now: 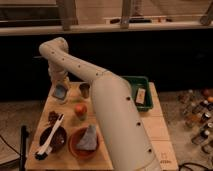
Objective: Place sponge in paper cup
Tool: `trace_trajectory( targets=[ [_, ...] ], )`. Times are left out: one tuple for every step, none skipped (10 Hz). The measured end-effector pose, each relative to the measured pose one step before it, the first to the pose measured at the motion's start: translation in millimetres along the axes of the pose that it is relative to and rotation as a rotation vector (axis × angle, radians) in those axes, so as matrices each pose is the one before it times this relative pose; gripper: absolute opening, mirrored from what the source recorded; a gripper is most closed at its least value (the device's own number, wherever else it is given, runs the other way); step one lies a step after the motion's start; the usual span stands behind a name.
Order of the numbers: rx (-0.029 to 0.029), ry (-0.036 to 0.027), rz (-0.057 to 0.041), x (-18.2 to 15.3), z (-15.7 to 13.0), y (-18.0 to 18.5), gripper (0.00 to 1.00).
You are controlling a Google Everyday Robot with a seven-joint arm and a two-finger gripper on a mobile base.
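Observation:
The blue-grey part of my gripper is above the far left of the wooden table point(120, 150). My gripper point(60, 84) hangs at the end of the long white arm point(107, 95), and its tip is well above the table. A small brown paper cup point(84, 90) stands upright just to the right of the gripper, apart from it.
An orange-red object point(80, 111) stands in front of the cup. A dark bowl point(55, 142) holds a white brush. An orange bowl point(75, 145) holds a grey cloth. A green bin point(131, 82) sits at the back right. Several bottles point(200, 112) stand off the table at right.

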Motion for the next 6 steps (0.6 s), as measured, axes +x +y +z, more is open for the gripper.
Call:
trace_trajectory(
  targets=[
    [0.00269,-0.00275,0.00191,0.04,2.26,-4.06,0.0],
    [0.00291,-0.00196,0.00163,0.63,1.64,-3.62,0.0],
    [0.00209,-0.00322,-0.00156,0.56,1.05,-2.97,0.0],
    [-0.00348,-0.00521,-0.0016,0.69,1.14,-0.89,0.02],
    [-0.00325,-0.01081,-0.0055,0.3,1.57,-2.06,0.11],
    [-0.00053,-0.00599,-0.00423,-0.38,0.78,-1.86,0.18]
  ],
)
